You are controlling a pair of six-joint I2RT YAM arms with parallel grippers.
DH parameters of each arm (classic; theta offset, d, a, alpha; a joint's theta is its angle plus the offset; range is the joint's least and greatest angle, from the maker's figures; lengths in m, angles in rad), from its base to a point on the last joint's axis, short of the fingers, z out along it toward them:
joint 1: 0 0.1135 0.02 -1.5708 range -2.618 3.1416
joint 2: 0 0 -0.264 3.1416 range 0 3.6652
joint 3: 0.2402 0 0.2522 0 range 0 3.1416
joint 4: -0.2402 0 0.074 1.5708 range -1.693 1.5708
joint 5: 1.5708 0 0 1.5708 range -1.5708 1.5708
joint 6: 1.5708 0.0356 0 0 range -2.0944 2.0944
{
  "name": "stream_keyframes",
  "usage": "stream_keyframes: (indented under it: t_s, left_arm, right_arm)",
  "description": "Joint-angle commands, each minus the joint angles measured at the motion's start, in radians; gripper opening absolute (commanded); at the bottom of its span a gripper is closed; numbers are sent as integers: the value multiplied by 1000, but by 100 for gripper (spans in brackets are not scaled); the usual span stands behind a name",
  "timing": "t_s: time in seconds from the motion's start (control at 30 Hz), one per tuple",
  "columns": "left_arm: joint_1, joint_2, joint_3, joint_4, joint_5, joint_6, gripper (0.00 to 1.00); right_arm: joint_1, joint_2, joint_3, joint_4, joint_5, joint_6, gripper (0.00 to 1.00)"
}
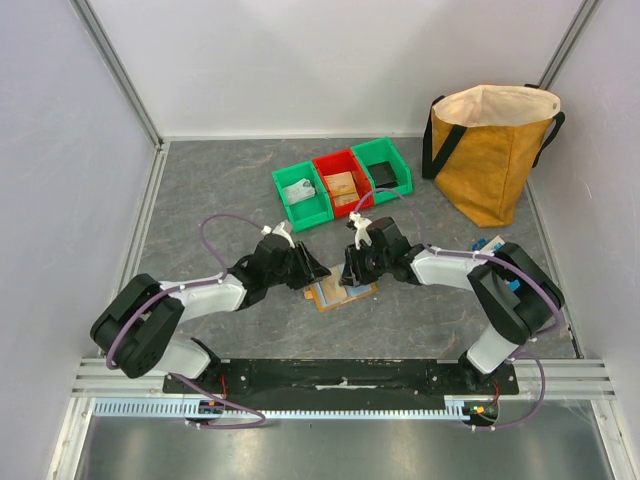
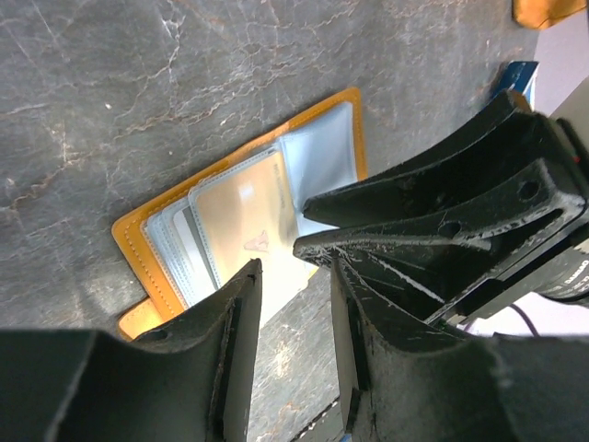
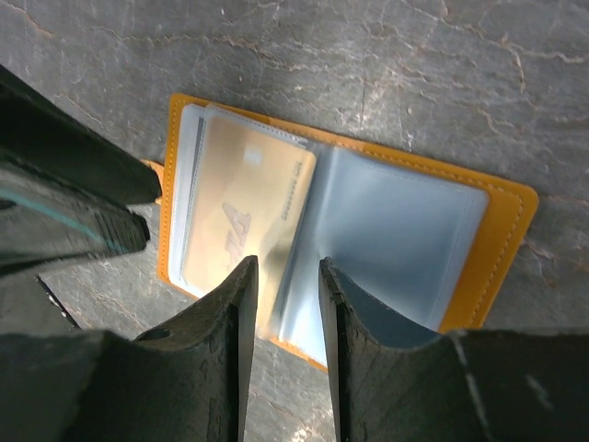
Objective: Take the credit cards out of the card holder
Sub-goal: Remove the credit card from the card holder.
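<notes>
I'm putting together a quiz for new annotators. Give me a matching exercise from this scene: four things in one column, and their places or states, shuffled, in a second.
Things:
1. card holder
2. tan card
3. red bin
4. bag

Places or states:
A. stands upright at the far right
B. spread open, lying flat
C. middle of a row of three
D. tucked in a clear sleeve

Pairs: 1-B, 2-D, 3-C, 4-A

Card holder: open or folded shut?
Open, spread flat: the card holder shows both inner halves in the right wrist view, a beige card tucked in one sleeve.
</notes>
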Motion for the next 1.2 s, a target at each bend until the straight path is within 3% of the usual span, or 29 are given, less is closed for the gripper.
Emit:
stream_keyframes:
  t_s: [0.0,0.37,0.47,0.9,1.17]
  left_arm:
    - [-14,-14,19,-30,-11,51,43]
    - [-22,1,23,-50,-9,54,43]
    - [-22,7,25,-52,-8,55,43]
    - [-22,64,62,-113,-43,80,44]
    - [-28,95,69,-67,8,55,44]
  right_arm:
    - [1,61,29,14,3,-3,39]
    - [-11,115,-57,22,42,38,12]
    - [-20,125,-84,48,20,44,9]
    - [-34,135,-107,73,-3,43,7]
    - [-35,139,-109,79,-9,44,7]
